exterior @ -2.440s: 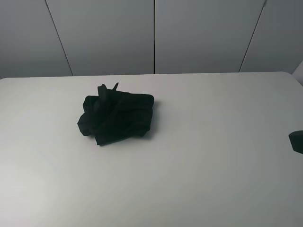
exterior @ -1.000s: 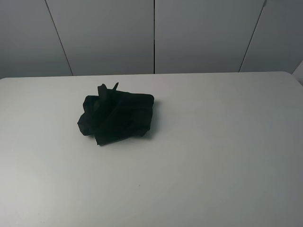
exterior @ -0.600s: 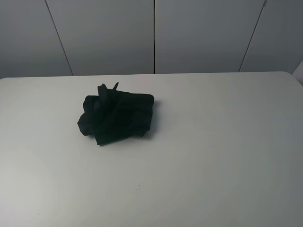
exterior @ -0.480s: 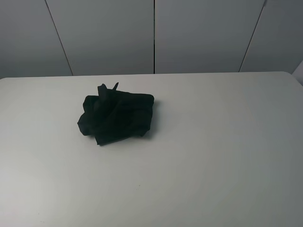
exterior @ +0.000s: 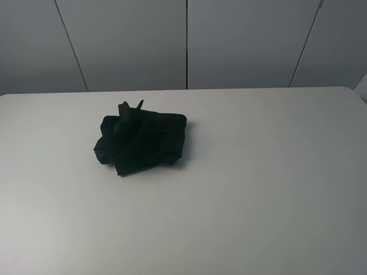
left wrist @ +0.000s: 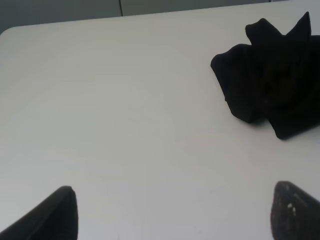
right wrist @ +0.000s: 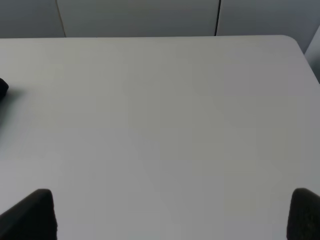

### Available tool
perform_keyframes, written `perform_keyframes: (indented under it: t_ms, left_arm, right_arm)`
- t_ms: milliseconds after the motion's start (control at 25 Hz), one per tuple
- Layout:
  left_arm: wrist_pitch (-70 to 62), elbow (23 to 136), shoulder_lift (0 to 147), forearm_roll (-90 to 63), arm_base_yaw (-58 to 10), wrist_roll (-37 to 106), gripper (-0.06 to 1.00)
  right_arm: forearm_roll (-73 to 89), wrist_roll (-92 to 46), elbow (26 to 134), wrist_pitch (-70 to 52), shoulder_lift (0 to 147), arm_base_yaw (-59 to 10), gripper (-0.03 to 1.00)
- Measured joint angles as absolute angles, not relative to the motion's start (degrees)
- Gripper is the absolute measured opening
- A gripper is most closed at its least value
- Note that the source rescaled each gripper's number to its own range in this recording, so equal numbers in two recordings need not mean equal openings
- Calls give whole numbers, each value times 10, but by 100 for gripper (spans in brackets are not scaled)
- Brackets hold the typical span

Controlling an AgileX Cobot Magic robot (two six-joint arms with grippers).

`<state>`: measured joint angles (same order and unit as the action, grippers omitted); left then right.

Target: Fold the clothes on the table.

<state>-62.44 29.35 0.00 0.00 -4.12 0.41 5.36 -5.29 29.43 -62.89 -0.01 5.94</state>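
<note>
A black T-shirt (exterior: 140, 140) is lying crumpled in a loose bundle on a white table (exterior: 258, 172). In the exterior high view it is sitting left of the table's middle, nearer the far edge than the near one, with two small points of cloth poking up at its far side. The folds are hiding any print; only black fabric is showing. Nothing is touching the shirt.

In the left wrist view the same bundle (left wrist: 272, 85) is resting on the bare table (left wrist: 125, 100), well apart from the left pincer (left wrist: 175, 215). Only the dark tips of its two fingers (left wrist: 55, 215) are showing at the frame's edge, standing wide apart with nothing between them.

In the right wrist view the right pincer (right wrist: 172, 215) is likewise spread wide and holding nothing, its two dark fingertips (right wrist: 35, 215) showing over bare table (right wrist: 160, 110). A small sliver of the black shirt (right wrist: 2, 89) is peeking in at the edge of that view, far from the pincer.

Behind the table, grey wall panels (exterior: 241, 43) with thin dark seams are running across the background. Neither arm is appearing in the exterior high view.
</note>
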Motion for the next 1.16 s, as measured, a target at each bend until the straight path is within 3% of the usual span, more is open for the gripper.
perform_keyframes:
  t_ms: [1160]
  left_arm:
    - [-624, 294, 0, 0, -41, 0, 99]
  right_arm:
    - [54, -41, 294, -629, 0, 61, 100]
